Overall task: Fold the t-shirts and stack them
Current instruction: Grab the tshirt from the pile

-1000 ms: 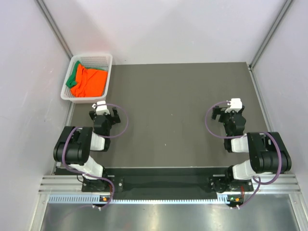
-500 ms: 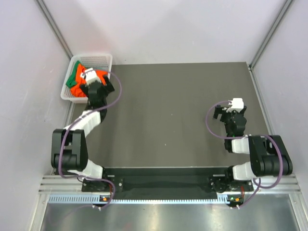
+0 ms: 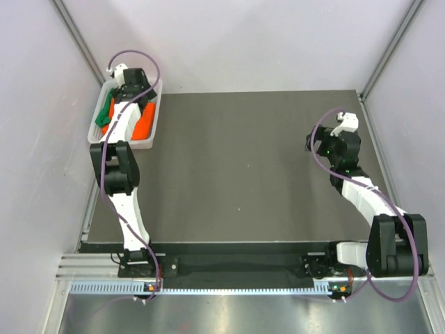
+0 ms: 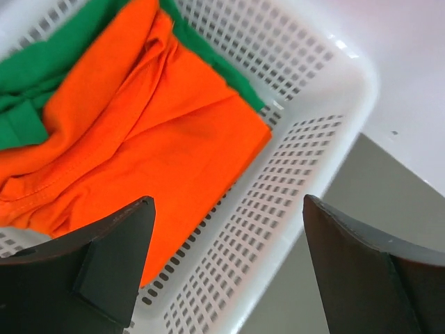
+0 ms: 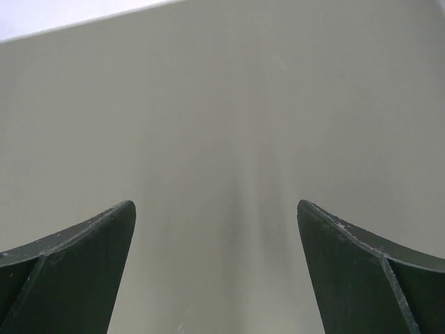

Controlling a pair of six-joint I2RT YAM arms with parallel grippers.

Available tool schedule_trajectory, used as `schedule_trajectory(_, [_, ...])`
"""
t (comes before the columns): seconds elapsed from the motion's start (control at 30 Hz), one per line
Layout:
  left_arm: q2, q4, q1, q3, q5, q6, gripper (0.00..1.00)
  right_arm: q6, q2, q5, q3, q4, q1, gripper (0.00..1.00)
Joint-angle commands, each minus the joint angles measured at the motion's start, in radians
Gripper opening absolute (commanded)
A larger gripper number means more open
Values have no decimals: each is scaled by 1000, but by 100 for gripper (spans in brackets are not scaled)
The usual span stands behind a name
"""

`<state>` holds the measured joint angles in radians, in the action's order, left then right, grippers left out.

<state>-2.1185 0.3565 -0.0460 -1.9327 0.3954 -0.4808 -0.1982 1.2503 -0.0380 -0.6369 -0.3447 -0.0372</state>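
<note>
in the top view the left arm (image 3: 119, 122) lies across the white mesh basket (image 3: 157, 110) and covers most of the orange t-shirt (image 3: 144, 124) and the green t-shirt (image 3: 104, 115) (only strips show on either side). from the left wrist, the green t-shirt is largely buried under the orange t-shirt and cut off at the top-left corner. the basket runs past the frame too. the fingers (image 4: 111, 264) of the left gripper (image 4: 226, 209) and of the right gripper (image 5: 215, 209) are cropped at the bottom edge.

left gripper (image 3: 131, 80) over white basket (image 3: 122, 144) upper left, orange t-shirt (image 3: 144, 122) and green t-shirt (image 3: 104, 113) inside, right gripper (image 3: 314, 142) mid-right
</note>
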Motion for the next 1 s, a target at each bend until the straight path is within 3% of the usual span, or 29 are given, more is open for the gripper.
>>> schedule_trajectory(0.0, [-47, 104, -84, -75, -119, -67, 89, -58, -40, 87, -86, 263, -23, 100])
schedule_trajectory(0.3, [-169, 88, -126, -107, -43, -168, 80, -20, -147, 92, -78, 342, -23, 100])
schedule_trajectory(0.43, [-204, 53, -129, -107, -15, -180, 68, -32, -143, 113, -73, 343, -23, 100])
schedule_trajectory(0.97, [-288, -24, -160, -179, 88, -99, 63, -69, -78, 148, -86, 339, -23, 99])
